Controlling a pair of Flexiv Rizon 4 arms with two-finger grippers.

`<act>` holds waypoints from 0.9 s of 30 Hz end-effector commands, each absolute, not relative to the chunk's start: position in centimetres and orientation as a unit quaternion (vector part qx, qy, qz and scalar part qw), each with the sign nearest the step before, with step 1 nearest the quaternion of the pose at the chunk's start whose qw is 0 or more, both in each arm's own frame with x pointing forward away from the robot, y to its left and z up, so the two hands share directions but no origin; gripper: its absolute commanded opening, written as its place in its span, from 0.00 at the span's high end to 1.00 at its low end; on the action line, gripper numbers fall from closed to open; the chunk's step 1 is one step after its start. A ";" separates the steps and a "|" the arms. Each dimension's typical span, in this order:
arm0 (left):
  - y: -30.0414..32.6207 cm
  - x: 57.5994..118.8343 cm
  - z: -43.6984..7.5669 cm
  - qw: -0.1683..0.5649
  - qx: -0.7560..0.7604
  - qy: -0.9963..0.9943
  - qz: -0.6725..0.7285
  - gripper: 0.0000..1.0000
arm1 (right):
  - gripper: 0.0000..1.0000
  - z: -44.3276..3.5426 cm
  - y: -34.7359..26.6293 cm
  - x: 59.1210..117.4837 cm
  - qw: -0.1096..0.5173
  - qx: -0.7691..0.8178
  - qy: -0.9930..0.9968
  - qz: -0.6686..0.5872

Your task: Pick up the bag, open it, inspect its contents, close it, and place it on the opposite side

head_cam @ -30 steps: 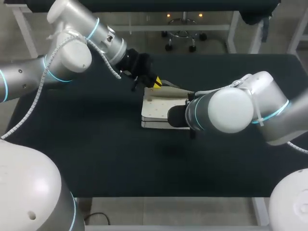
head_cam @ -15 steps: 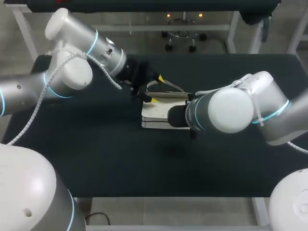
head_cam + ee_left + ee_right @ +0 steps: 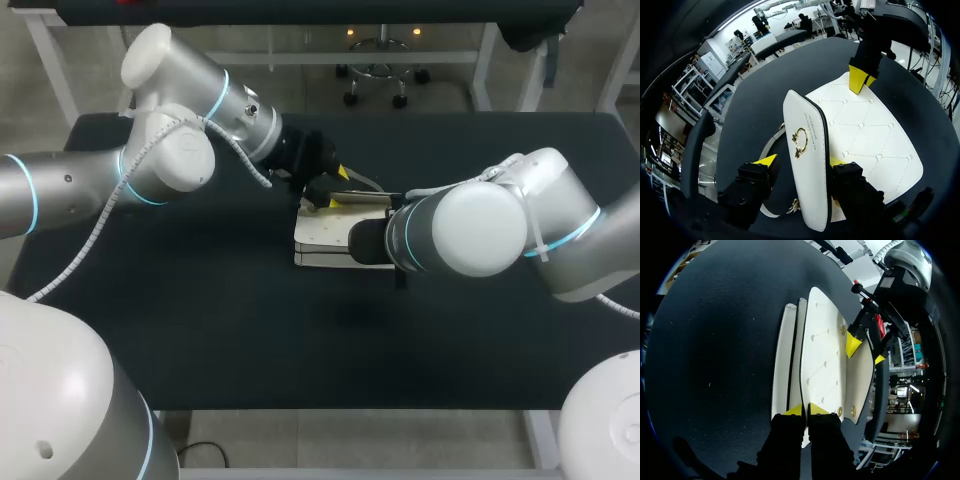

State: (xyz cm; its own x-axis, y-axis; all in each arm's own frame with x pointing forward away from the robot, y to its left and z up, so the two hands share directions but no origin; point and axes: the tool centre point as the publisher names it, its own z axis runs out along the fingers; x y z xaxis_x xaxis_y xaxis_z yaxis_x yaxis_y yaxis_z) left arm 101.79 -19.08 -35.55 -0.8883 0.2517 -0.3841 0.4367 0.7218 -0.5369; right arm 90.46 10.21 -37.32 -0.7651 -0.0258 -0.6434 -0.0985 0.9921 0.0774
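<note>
While my right jaws pinch the edge of the white bag on the surface, my left jaws stand spread around its raised flap; ungripped, the flap may drop shut, or a tug may pull the bag free

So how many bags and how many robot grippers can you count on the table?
bag: 1
grippers: 2, the left gripper and the right gripper
Total: 3
</note>
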 end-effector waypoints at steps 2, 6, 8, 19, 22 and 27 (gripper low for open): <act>-19.8 102.9 -36.2 0.131 0.182 0.922 -0.315 0.45 | 1.00 -37.7 9.9 90.2 0.372 -0.034 0.926 0.061; -19.8 103.3 -36.4 0.127 0.177 0.924 -0.314 0.50 | 1.00 -37.7 9.9 90.2 0.372 -0.034 0.926 0.061; -19.9 103.4 -36.6 0.122 0.174 0.926 -0.312 0.52 | 1.00 -37.7 9.9 90.2 0.372 -0.034 0.926 0.061; -19.7 103.7 -37.2 0.103 0.156 0.930 -0.318 0.60 | 1.00 -37.7 9.9 90.2 0.372 -0.034 0.926 0.061; -19.6 103.8 -37.2 0.100 0.151 0.931 -0.318 0.63 | 1.00 -37.7 9.9 90.2 0.372 -0.034 0.926 0.061; -19.5 103.9 -37.4 0.096 0.146 0.931 -0.320 0.69 | 1.00 -37.7 9.9 90.2 0.372 -0.034 0.926 0.061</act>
State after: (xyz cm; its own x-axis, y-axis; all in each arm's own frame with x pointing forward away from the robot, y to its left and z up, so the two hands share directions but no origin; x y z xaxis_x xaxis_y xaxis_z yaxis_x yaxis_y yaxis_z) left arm 103.64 -19.39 -37.16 -0.9383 0.2101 -0.2749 0.3344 0.7543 -0.5650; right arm 90.44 10.19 -37.30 -0.7652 -0.0258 -0.6432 -0.0984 0.9921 0.0773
